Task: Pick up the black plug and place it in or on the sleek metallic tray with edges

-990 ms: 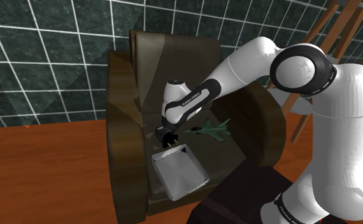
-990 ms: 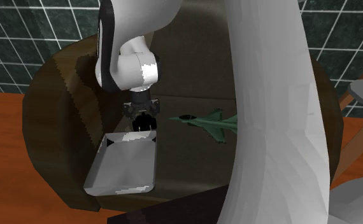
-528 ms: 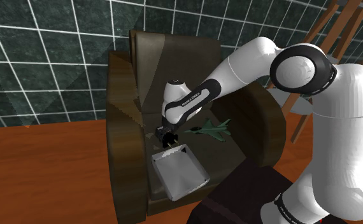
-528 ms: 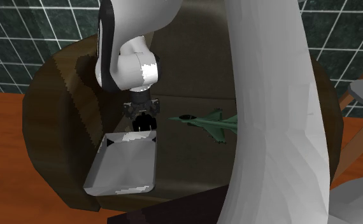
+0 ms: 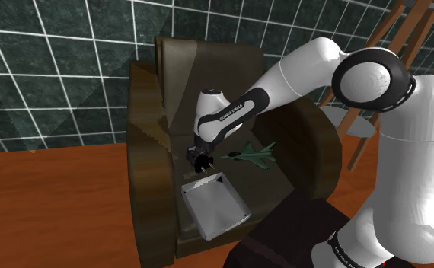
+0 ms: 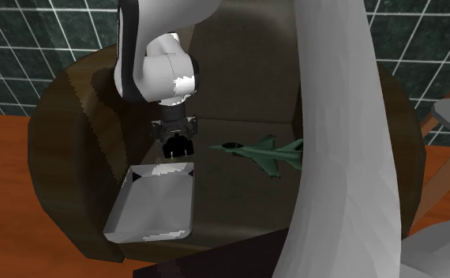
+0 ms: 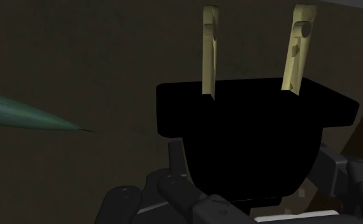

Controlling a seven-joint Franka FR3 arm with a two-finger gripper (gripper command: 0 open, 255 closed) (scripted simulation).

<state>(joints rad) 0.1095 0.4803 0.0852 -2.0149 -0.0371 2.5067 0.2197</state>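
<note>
In the wrist view a black plug [image 7: 253,137] with two brass prongs sits clasped between my fingers [image 7: 174,191]. My gripper [image 5: 201,163] is shut on it and hangs a little above the brown armchair seat [image 5: 257,177]. The plug [image 6: 177,147] shows as a dark lump under the hand, just past the far rim of the tray. The shiny grey tray [image 5: 215,205] with raised edges lies on the seat's front part, in the shoulder view below and slightly to the right of the gripper [image 6: 177,152]. The same tray [image 6: 155,204] lies below the hand in the second exterior view.
A green toy jet [image 5: 253,156] lies on the seat beside the gripper, its nose [image 7: 27,114] pointing toward the plug. The armchair's arms [image 5: 148,152] and backrest [image 5: 215,76] wall in the seat. Behind stand a dark tiled wall [image 5: 48,68] and a wooden frame [image 5: 406,30].
My arm has lifted: the gripper with the plug has risen slightly off the seat, away from the tray's far rim. The tray and the jet have not moved.
</note>
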